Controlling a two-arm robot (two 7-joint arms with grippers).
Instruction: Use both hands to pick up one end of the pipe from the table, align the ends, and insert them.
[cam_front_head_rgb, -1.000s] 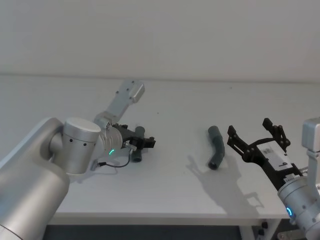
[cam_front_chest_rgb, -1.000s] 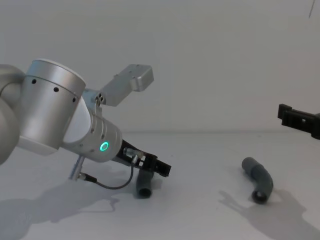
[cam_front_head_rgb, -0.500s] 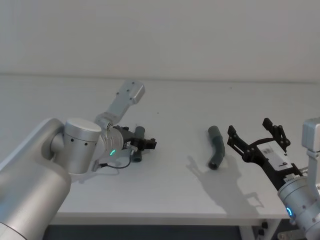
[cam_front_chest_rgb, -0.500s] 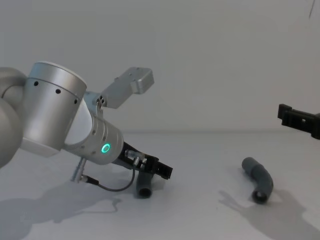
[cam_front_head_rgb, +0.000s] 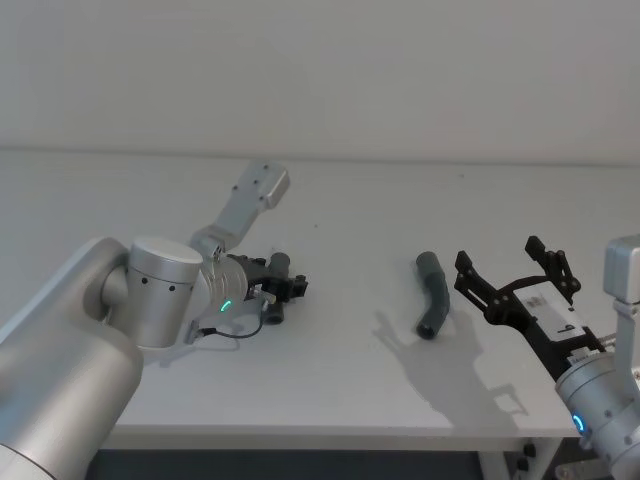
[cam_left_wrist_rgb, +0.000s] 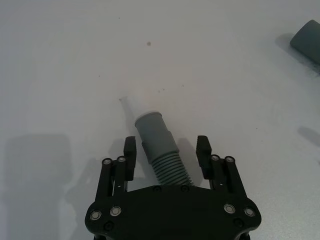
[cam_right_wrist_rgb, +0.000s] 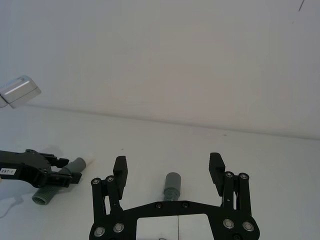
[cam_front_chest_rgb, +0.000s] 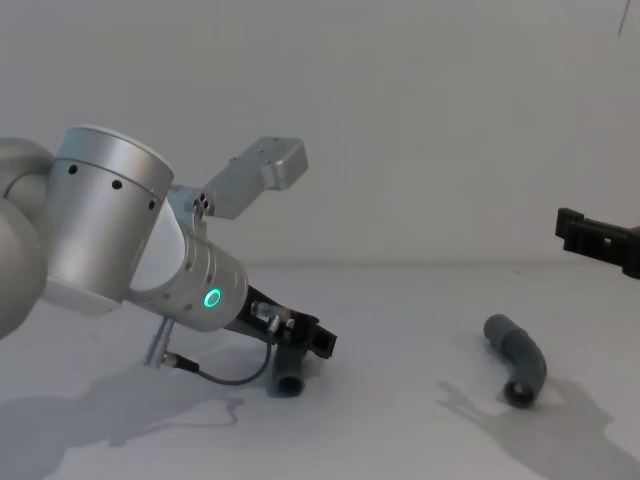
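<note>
Left black ridged plastic gripper (cam_left_wrist_rgb: 166, 150), fingers spread, straddled ribbed dark-grey bent pipe piece (cam_left_wrist_rgb: 153, 129) lying toward white matte table's (cam_front_head_rgb: 350, 210) left edge. Right gripper (cam_right_wrist_rgb: 168, 167) hung agape toward right edge, near second smooth-cuffed piece (cam_front_head_rgb: 433, 296).

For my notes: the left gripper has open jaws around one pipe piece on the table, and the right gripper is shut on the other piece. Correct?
No. The right gripper is open, and the other piece lies free on the table ahead of it; the right wrist view shows this. The left gripper part is right.
</note>
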